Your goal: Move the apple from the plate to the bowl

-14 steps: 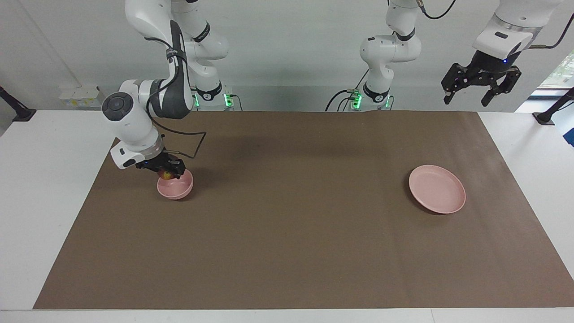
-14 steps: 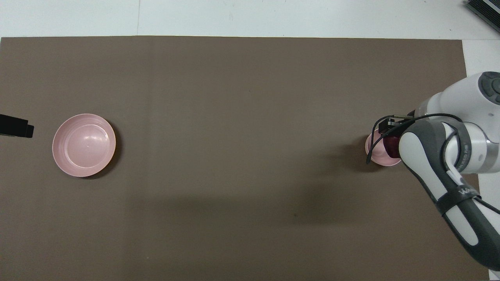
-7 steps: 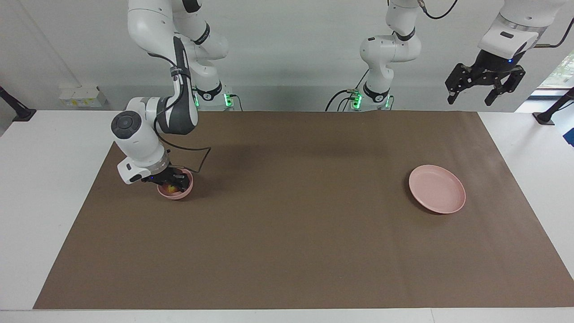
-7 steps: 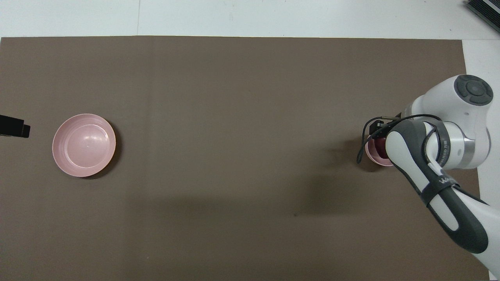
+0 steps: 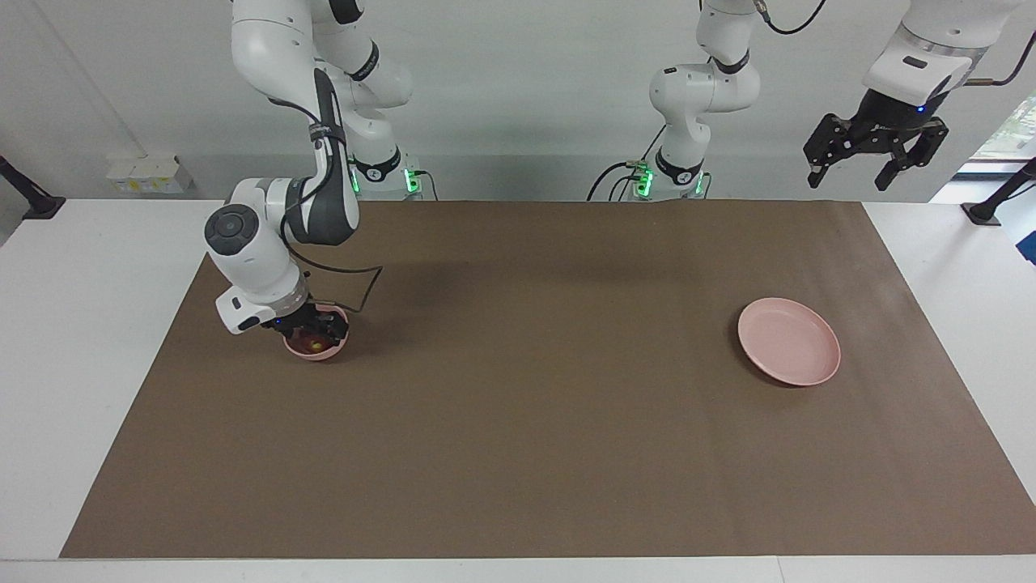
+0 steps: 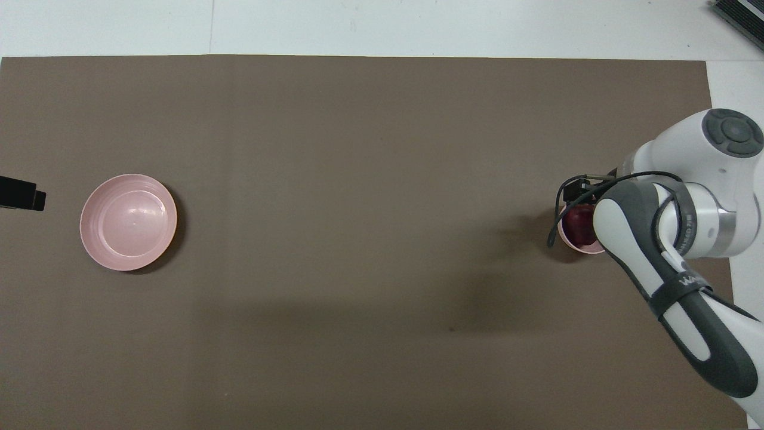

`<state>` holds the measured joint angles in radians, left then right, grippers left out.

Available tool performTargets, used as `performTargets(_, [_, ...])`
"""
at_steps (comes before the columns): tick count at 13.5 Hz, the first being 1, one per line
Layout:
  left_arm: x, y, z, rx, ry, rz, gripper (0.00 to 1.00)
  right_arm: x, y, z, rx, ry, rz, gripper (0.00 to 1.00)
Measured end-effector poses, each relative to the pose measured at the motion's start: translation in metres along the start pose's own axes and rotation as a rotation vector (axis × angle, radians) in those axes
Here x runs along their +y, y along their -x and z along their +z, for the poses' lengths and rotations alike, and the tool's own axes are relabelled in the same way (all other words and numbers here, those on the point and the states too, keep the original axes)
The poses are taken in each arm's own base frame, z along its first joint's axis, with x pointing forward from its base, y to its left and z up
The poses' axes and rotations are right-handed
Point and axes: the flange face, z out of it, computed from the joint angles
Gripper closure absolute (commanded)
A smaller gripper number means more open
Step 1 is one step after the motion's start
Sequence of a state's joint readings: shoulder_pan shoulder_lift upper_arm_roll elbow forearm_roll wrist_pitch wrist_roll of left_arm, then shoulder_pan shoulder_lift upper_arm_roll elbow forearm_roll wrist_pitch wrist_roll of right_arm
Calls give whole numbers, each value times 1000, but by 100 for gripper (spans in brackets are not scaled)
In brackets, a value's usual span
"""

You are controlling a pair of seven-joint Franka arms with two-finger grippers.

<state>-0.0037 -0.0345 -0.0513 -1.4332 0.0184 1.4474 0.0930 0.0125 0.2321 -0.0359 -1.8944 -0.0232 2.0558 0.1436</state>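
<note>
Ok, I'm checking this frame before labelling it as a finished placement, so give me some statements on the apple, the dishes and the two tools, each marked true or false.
1. The apple lies in the bowl. True.
2. The plate holds a second apple. False: the plate is bare.
3. The right tool is down at the bowl, over the apple. True.
4. The left tool hangs low over the plate. False: it is raised high at the left arm's end of the table, nowhere near the plate, and the left arm waits.
5. The bowl and plate stand side by side. False: the bowl is toward the right arm's end and the plate toward the left arm's end, far apart.
</note>
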Motion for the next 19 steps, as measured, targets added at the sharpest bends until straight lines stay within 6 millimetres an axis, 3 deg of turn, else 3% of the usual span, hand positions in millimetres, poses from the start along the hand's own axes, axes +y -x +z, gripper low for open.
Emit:
performTargets(2, [0,0,0,0,0,0,0,-2,11,-58,14,-2,-6,0])
performTargets(5, [0,0,0,0,0,0,0,1,46,-152,41,-6,-13,0])
performTargets(9, [0,0,0,0,0,0,0,10,94,-244,36,-9,-11,0])
performTargets(11, [0,0,0,0,0,0,0,8,106,-258,43,-12,-18,0])
performTargets(16, [0,0,0,0,0,0,0,-26,116,-250,26,-4,11,0])
performTargets(19, [0,0,0,0,0,0,0,-27,119,-257,44,-8,28,0])
